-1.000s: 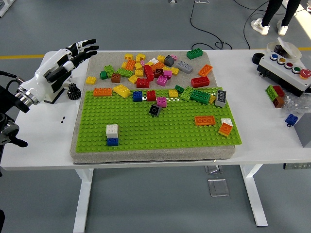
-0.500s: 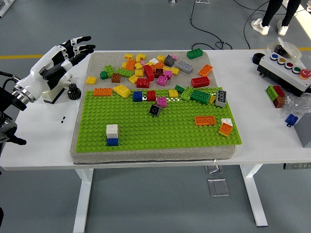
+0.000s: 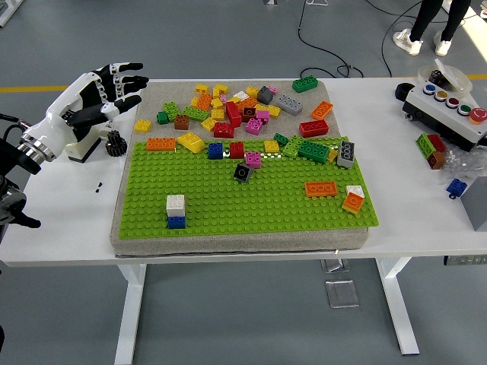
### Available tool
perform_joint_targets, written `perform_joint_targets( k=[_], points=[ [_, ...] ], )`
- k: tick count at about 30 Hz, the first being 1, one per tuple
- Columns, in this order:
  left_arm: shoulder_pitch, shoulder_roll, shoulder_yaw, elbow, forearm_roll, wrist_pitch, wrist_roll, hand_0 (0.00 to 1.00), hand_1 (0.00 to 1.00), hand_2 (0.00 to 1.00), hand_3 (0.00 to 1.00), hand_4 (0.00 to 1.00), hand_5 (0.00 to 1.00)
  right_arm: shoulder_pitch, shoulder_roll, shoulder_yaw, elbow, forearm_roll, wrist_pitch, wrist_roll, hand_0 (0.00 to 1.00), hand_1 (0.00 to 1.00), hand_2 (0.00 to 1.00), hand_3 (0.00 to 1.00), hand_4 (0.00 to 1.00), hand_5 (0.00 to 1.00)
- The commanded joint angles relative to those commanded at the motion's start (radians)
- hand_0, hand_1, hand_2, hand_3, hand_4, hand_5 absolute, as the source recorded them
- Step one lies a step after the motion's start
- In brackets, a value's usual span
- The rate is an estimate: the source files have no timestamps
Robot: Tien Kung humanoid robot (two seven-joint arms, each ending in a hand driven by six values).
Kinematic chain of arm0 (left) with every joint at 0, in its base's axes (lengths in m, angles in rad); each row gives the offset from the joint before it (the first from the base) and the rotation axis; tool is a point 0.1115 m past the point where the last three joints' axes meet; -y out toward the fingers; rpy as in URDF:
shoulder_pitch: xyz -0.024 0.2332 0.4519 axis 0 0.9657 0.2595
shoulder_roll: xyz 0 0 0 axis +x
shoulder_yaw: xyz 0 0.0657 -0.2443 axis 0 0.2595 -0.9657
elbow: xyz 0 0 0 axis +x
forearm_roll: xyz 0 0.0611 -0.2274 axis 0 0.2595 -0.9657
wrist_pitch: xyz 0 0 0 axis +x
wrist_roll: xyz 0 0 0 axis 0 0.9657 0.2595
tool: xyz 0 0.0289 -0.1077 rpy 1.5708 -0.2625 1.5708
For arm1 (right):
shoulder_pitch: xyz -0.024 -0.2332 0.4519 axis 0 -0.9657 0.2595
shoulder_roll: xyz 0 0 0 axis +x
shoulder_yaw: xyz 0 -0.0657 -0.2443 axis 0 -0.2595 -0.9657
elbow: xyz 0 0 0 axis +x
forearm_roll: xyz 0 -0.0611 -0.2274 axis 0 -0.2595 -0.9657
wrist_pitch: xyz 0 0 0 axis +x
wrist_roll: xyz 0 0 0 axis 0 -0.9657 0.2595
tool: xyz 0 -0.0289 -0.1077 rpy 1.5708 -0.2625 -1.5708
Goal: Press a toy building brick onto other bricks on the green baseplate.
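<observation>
Left hand (image 3: pixel 95 95) spread, empty, beside loose brick pile (image 3: pixel 236 106); white-on-blue stack (image 3: pixel 176 211) on green baseplate (image 3: pixel 251 201).

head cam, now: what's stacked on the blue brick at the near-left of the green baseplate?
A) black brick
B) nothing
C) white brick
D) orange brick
C: a white brick sits directly on the blue brick near the front-left of the green baseplate; the left hand is off to the side, fingers spread, holding nothing.
</observation>
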Motion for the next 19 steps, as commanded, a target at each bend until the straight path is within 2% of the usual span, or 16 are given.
perform_joint_targets(
  k=[1,2,7,8,11,13,14,19],
  points=[
    [0.000,0.000,0.001,0.000,-0.001,0.002,0.000,0.833,0.764,0.739,0.710,0.827,0.313,0.000,0.000,-0.001,0.000,0.000,0.001,0.000,0.740,0.667,0.717,0.602,0.914,0.494],
    [0.000,0.001,0.000,0.002,-0.005,0.002,0.002,0.816,0.755,0.694,0.705,0.751,0.280,-0.001,0.000,-0.003,0.000,0.000,0.002,0.000,0.740,0.667,0.716,0.602,0.914,0.494],
    [0.000,0.004,-0.002,0.009,-0.021,-0.017,0.009,0.816,0.755,0.694,0.705,0.751,0.280,-0.004,0.001,-0.005,0.000,-0.001,0.003,0.000,0.740,0.667,0.716,0.602,0.914,0.494],
    [0.000,0.004,-0.003,0.009,-0.019,-0.021,0.009,0.850,0.795,0.764,0.836,0.893,0.359,-0.004,0.001,-0.005,0.000,-0.001,0.002,0.000,0.740,0.666,0.716,0.602,0.914,0.495],
    [-0.001,0.004,-0.005,0.010,-0.009,-0.027,0.008,0.850,0.795,0.764,0.836,0.893,0.359,-0.005,0.001,-0.005,0.000,-0.001,0.001,0.000,0.740,0.666,0.716,0.602,0.914,0.495],
    [-0.003,0.005,-0.008,0.014,0.006,-0.048,0.009,0.850,0.795,0.764,0.836,0.893,0.359,-0.003,0.000,-0.002,0.000,0.000,-0.003,0.000,0.740,0.666,0.716,0.602,0.914,0.495],
    [-0.004,0.005,-0.008,0.015,0.011,-0.053,0.009,0.998,0.916,0.912,0.933,0.945,0.378,-0.002,0.000,-0.001,0.000,0.000,-0.004,0.000,0.740,0.667,0.717,0.602,0.914,0.495],
    [-0.006,0.006,-0.015,0.018,0.033,-0.064,0.005,0.998,0.916,0.912,0.933,0.945,0.378,-0.004,0.001,0.004,0.000,0.003,-0.005,0.001,0.740,0.667,0.717,0.602,0.914,0.495]
  ],
)
